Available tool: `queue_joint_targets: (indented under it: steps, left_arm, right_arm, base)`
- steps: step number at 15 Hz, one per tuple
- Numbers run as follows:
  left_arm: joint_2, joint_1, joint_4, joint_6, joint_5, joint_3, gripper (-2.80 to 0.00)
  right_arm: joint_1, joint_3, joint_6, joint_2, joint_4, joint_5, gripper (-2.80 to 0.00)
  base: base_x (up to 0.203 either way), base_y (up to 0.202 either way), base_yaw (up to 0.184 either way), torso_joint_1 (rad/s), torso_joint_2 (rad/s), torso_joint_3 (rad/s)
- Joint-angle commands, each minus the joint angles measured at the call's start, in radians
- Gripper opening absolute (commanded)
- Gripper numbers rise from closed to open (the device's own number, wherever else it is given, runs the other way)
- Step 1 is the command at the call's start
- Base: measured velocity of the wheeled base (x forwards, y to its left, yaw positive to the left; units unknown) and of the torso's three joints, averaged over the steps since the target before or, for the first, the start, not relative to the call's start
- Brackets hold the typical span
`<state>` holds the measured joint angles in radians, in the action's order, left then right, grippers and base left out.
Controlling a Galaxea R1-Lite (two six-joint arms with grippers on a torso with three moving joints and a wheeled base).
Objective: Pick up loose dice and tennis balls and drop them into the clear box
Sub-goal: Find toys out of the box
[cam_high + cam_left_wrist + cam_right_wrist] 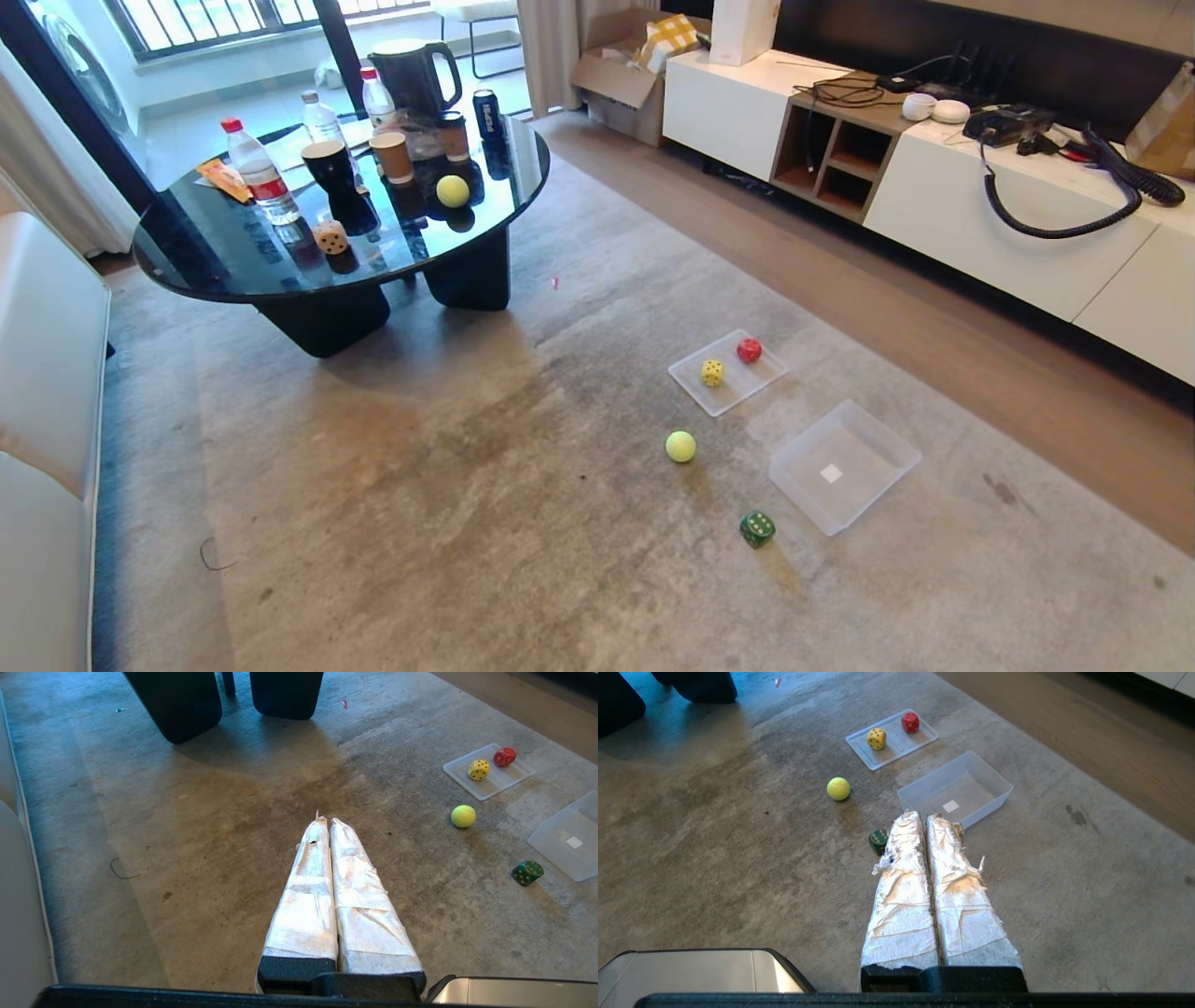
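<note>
Both the left gripper [325, 822] and right gripper [924, 816] are pressed closed, holding nothing. Beside the clear box [873, 446] lie a green die [757, 528] and tennis ball [681, 446].

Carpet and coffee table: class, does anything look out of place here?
Yes. A tennis ball and a cream die sit among the drinks on the glass table. On the carpet, the clear box is empty while another ball and green die lie loose.
</note>
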<state>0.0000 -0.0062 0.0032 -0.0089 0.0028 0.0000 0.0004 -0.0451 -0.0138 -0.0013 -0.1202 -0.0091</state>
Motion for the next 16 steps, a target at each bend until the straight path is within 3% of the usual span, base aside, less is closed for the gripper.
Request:
queue_joint_targets:
  steps: [1,16]
  left_arm:
    - [0.0,0.0,0.0,0.0,0.0,0.0,-2.8]
    - [0.0,0.0,0.0,-0.003,0.002,0.0,-2.8]
  right_arm:
    - [0.0,-0.001,0.0,0.0,-0.001,0.0,-2.8]
    - [0.0,-0.001,0.0,0.0,-0.001,0.0,-2.8]
  base:
    - [0.0,0.0,0.0,0.002,0.0,-0.197]
    - [0.0,0.0,0.0,0.003,0.0,-0.199]
